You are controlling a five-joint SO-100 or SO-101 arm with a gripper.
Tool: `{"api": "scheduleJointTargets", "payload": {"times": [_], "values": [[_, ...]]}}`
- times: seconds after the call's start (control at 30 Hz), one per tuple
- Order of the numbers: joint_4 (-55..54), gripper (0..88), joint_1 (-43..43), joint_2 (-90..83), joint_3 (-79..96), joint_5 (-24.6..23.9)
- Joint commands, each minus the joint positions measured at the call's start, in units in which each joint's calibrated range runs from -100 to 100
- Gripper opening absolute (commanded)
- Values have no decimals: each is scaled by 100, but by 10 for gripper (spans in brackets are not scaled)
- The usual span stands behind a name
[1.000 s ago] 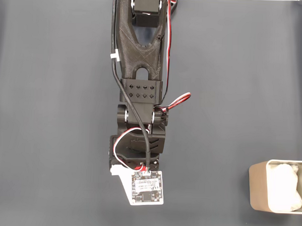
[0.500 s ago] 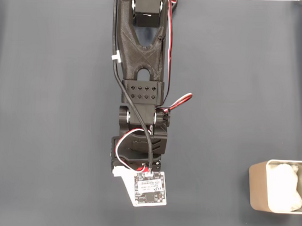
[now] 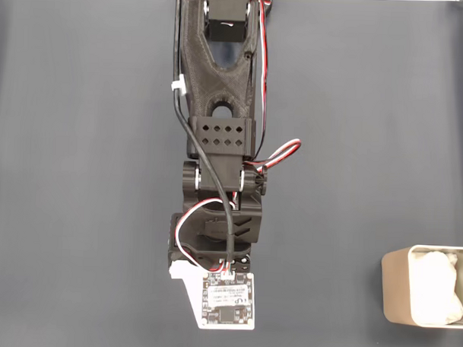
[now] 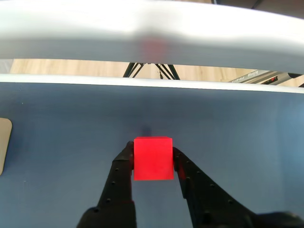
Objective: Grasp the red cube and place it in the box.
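Overhead, the arm (image 3: 217,142) stretched straight down the counter (image 3: 79,176), its claw (image 4: 152,159) clamped on one red cube (image 4: 152,158); one box (image 3: 398,295) sat well apart.

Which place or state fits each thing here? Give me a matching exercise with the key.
Things:
1. red cube
2. box
3. end effector
4. circuit board

Places or states:
A. at the right edge of the fixed view, white padding inside
B. between the two black fingers, in the wrist view
C. shut on the cube
D. white, at the arm's lower end in the fixed view

Pairs: 1-B, 2-A, 3-C, 4-D
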Motion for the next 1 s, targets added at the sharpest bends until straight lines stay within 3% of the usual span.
{"api": "scheduleJointTargets", "payload": {"times": [0.0, 0.97], "values": [[123, 71, -106, -461, -465, -117], [459, 58, -1342, -2090, -639, -298]]}}
